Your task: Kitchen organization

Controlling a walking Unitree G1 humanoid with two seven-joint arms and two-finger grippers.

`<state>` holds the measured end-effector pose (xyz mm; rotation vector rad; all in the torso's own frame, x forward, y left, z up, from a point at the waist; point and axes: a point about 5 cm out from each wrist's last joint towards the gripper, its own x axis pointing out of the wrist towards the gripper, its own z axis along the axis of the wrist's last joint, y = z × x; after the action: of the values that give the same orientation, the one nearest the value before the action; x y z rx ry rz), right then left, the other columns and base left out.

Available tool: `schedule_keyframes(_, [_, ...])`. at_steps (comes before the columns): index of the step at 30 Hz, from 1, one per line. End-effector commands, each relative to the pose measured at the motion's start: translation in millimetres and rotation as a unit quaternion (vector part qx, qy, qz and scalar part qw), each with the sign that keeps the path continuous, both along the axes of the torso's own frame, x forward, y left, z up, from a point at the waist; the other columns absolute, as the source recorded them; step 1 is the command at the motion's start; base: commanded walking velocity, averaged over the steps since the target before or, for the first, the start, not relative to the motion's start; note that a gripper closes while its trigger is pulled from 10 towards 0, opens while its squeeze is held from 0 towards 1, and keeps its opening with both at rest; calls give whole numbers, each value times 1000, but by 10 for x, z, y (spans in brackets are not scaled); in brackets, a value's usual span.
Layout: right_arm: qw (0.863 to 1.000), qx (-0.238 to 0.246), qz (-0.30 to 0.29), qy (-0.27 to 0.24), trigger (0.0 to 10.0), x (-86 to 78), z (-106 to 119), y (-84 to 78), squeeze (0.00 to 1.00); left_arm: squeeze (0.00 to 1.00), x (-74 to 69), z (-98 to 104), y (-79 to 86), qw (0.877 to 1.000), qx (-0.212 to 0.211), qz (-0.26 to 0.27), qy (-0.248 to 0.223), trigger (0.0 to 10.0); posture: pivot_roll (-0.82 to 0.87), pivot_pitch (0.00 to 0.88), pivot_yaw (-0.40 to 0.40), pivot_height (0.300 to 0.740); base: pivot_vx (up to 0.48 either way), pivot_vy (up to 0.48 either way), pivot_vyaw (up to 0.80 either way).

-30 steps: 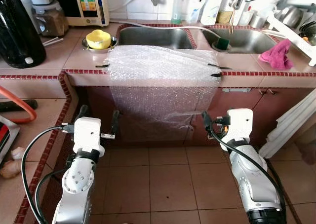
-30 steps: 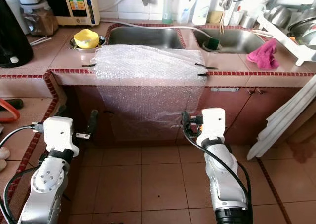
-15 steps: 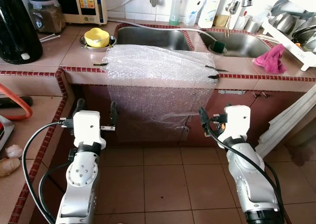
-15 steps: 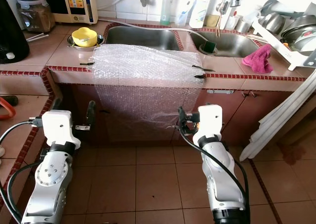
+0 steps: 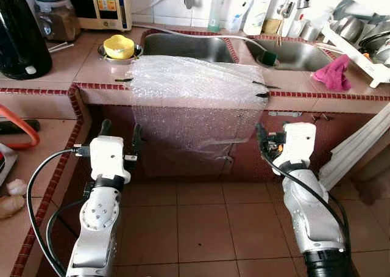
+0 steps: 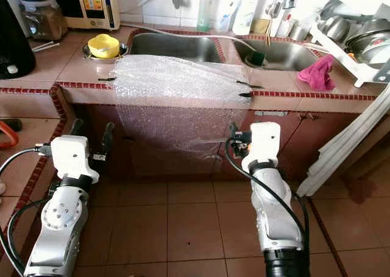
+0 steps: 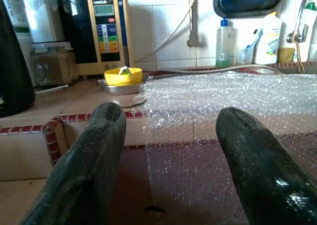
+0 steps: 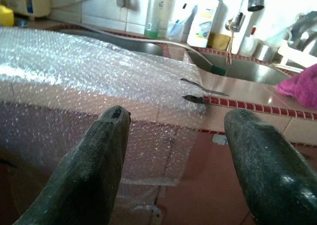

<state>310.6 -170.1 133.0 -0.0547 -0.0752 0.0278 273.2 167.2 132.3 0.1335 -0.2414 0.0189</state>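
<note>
Tiled kitchen surface (image 5: pixel 91 63) ahead, bubble wrap (image 5: pixel 195 85) draped over its edge; my left gripper (image 5: pixel 119 136) and right gripper (image 5: pixel 263 140) both spread wide, empty, below; approaching, I'd say; next, close in on the hanging sheet.

A tiled kitchen: the floor (image 5: pixel 201 228) is laid in reddish-brown square tiles, and the desk (image 5: pixel 55 94) has a pinkish tile top edged with a band of small dark-red tiles, turning a corner on the left. Below it run brown cabinet fronts (image 6: pixel 286 136). A double steel sink (image 5: pixel 183 45) is set into the top, before a white-tiled wall (image 7: pixel 163 31). Daylight falls bright from the far right.
</note>
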Motion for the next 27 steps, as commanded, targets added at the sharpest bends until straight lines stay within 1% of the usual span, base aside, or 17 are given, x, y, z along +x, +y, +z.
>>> schedule_keyframes(1, [1000,7,-10,-5,10000,10,7,-46,1000,1000,25,58,23,1000,-8,5,-11,10000,92,0,-62,740,0,0,0])
schedule_keyframes(4, [1000,-1,-21,-6,10000,6,-8,-43,1000,1000,21,58,19,1000,-11,-2,-9,10000,89,0,-58,740,0,0,0])
schedule_keyframes(6, [1000,5,-15,-7,10000,-12,-33,-5,1000,1000,20,44,18,1000,-14,-4,-6,10000,82,0,-54,740,0,0,0])
schedule_keyframes(8, [1000,28,-7,-5,10000,-38,-61,27,1000,1000,26,27,19,1000,-17,-5,-3,10000,79,0,-54,740,0,0,0])
schedule_keyframes(11, [1000,14,-21,-4,10000,-63,-70,21,1000,1000,40,29,7,1000,-21,-5,-1,10000,87,0,-59,740,0,0,0])
schedule_keyframes(16, [1000,23,-16,-5,10000,-61,-87,54,1000,1000,57,-4,45,1000,-9,17,14,10000,86,0,-33,740,0,0,0])
schedule_keyframes(19, [1000,18,-17,-13,10000,-44,-74,63,1000,1000,84,0,56,1000,-2,22,18,10000,92,0,-30,740,0,0,0])
schedule_keyframes(22, [1000,17,-9,-17,10000,-33,-63,99,1000,1000,106,19,39,1000,-5,14,17,10000,71,0,-18,740,0,0,0])
schedule_keyframes(24, [1000,11,8,-28,10000,-30,-9,160,1000,1000,139,13,-33,1000,-17,-5,17,10000,63,0,-26,740,0,0,0])
schedule_keyframes(27, [999,1,18,-33,10000,-34,15,184,1000,1000,157,49,-82,1000,-19,-7,9,10000,58,0,-36,740,0,0,0])
